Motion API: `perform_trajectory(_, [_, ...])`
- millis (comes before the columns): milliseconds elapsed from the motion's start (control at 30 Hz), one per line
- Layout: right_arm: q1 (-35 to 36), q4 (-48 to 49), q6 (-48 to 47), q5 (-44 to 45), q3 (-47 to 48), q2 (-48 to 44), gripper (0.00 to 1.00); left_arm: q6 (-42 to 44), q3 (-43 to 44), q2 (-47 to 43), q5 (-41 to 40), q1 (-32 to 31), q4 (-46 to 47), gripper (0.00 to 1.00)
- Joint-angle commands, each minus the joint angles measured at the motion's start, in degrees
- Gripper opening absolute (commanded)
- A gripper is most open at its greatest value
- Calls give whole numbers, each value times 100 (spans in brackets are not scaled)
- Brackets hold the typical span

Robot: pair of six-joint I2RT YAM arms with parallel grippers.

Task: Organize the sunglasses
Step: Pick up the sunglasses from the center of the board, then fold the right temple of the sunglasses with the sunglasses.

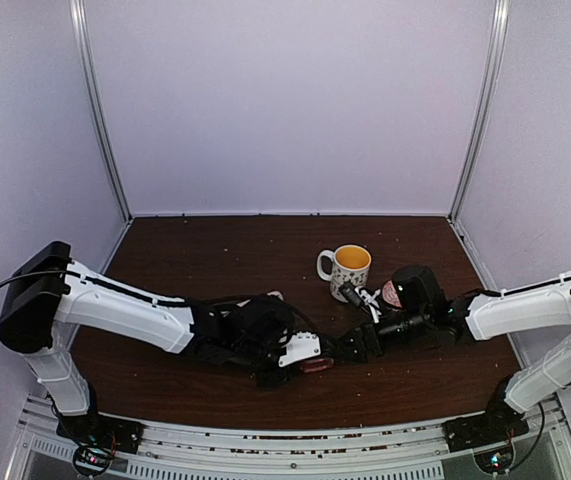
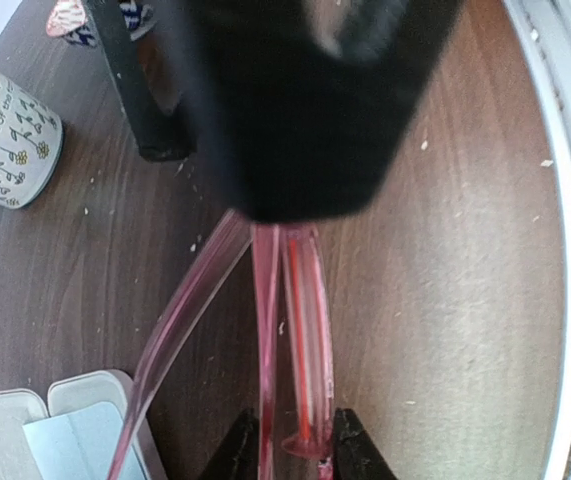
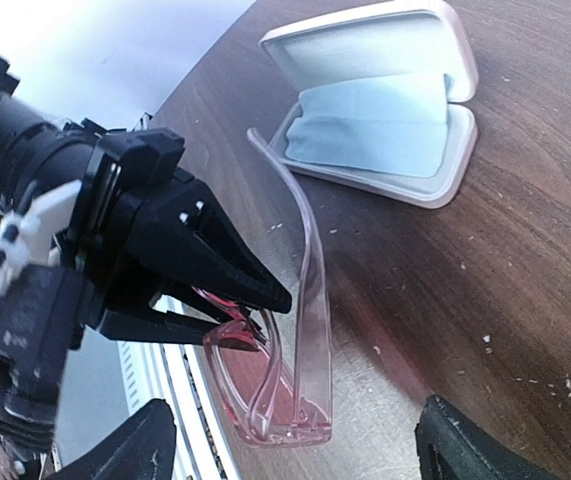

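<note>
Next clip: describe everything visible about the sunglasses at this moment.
The sunglasses are a slim translucent pink frame that looks like plastic, with faintly tinted, near-clear lenses. One temple is swung open and points toward the open pale case; the other appears folded against the front. The left gripper is partly open around the frame, holding it tilted low over the dark wooden table. Whether it touches the table cannot be judged. The right gripper is open, its fingers straddling the frame without clearly touching it.

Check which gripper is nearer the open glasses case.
Left. The left gripper, partly open around the sunglasses, sits beside the case; the right gripper is open at the sunglasses' end away from it.
</note>
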Motion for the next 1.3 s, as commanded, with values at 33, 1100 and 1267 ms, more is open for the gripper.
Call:
perform_trajectory(33, [285, -77, -638, 179, -129, -349, 84, -345, -133, -385, 877, 177, 415, 24])
perform_trajectory(1100, [1427, -1721, -2044, 1603, 858, -333, 74, -391, 164, -516, 1832, 279, 79, 25])
perform_trajectory(1267, [1537, -1834, -2113, 1666, 968, -199, 73, -341, 194, -476, 1943, 288, 22, 25])
